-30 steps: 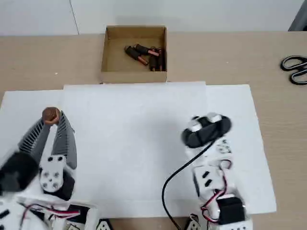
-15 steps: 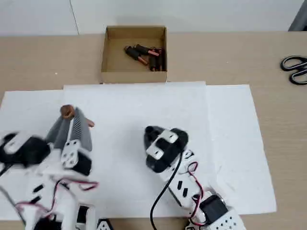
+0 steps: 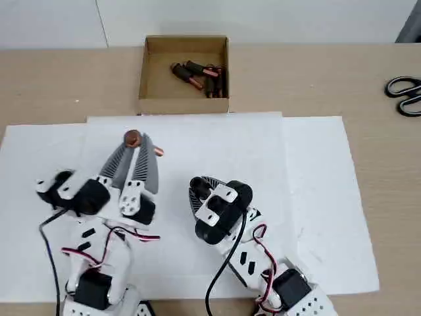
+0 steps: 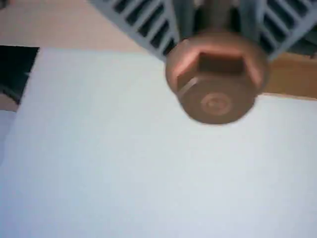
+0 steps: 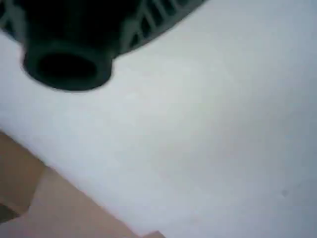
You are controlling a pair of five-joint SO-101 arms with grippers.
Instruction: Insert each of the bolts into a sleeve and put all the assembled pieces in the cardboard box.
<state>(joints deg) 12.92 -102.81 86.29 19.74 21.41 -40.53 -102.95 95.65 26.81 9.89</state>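
The left tool is clenched on a copper bolt above the white sheet, well short of the cardboard box near the far edge of the tabletop. The right tool grips a black sleeve. The parts look unaligned, so a skewed approach could jam the bolt on the sleeve's rim or knock it loose.

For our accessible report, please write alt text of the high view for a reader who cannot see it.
Two robot arms sit over white paper on a wooden table; the left gripper holds a copper bolt. A cardboard box behind holds assembled pieces; scissors lie far right.
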